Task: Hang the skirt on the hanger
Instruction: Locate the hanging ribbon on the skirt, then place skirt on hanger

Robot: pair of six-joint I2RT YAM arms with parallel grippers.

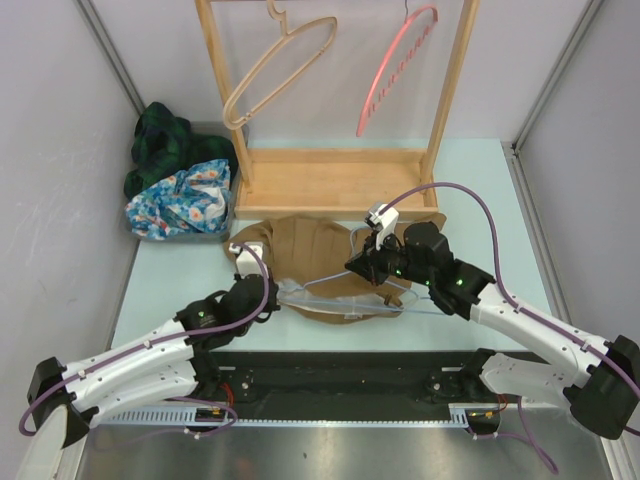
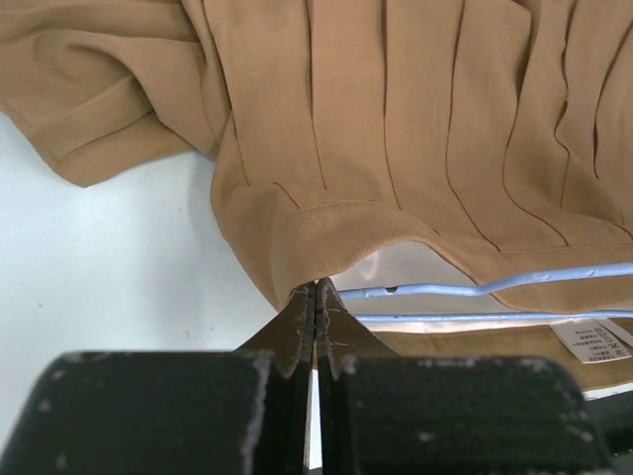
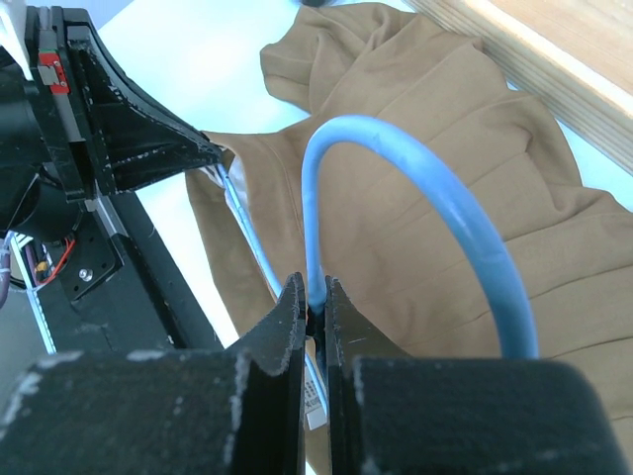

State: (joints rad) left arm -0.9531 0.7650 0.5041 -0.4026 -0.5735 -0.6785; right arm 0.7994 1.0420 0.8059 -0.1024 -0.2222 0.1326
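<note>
On the pale tabletop (image 1: pixel 170 280), left fingers (image 2: pixel 297 332) pinch the waistband corner of the tan pleated skirt (image 2: pixel 396 129); right fingers (image 3: pixel 287 317) clamp the hook of the blue wire hanger (image 3: pixel 315 218), lying along that waistband.

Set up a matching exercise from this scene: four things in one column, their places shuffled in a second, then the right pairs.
Things
1 skirt
2 blue hanger
3 wooden hanger
4 pink hanger

Places
A hangs in the rack, right side
B hook clamped in the right gripper
C lies on the table, edge pinched by the left gripper
D hangs in the rack, left side

Pairs: 1-C, 2-B, 3-D, 4-A
</note>
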